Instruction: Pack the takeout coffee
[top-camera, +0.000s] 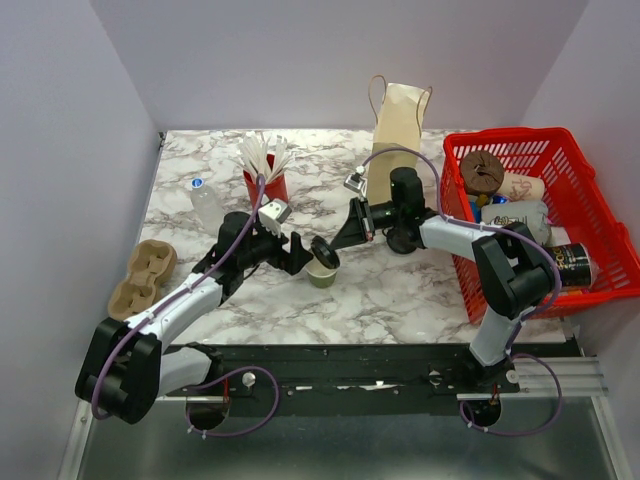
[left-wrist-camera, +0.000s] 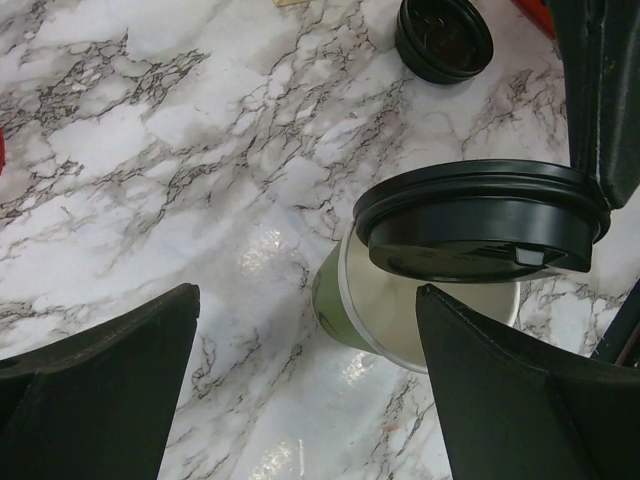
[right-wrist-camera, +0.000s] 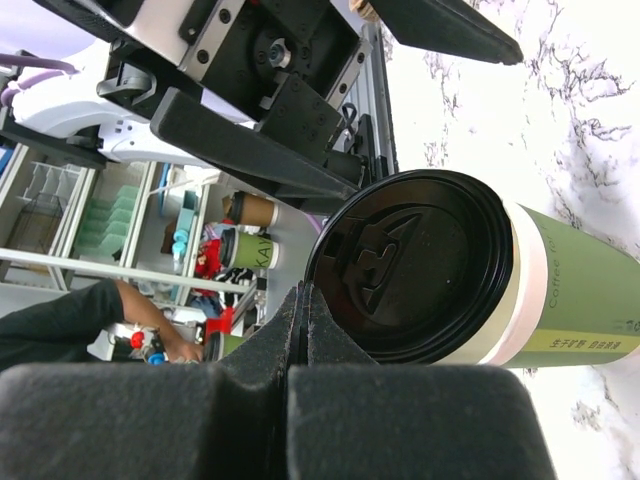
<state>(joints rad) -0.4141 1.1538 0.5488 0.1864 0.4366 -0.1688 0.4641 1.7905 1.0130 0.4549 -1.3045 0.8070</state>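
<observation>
The olive-green paper cup (top-camera: 320, 272) stands on the marble table, cream inside. It also shows in the left wrist view (left-wrist-camera: 338, 298). The round black lid (left-wrist-camera: 480, 215) sits tilted over its mouth, one side lifted off the rim. My right gripper (right-wrist-camera: 302, 300) is shut on the lid's (right-wrist-camera: 410, 265) edge and reaches in from the right (top-camera: 342, 236). My left gripper (left-wrist-camera: 310, 400) is open, just left of the cup (top-camera: 300, 256). Its right finger (left-wrist-camera: 530, 400) is beside the cup wall; I cannot tell if it touches.
A loose flat black disc (left-wrist-camera: 445, 38) lies beyond the cup. A red cup of white sticks (top-camera: 265, 178), a water bottle (top-camera: 205, 200) and a brown paper bag (top-camera: 400, 125) stand behind. A red basket (top-camera: 612, 240) of goods is at right, a cardboard cup carrier (top-camera: 140, 278) at left.
</observation>
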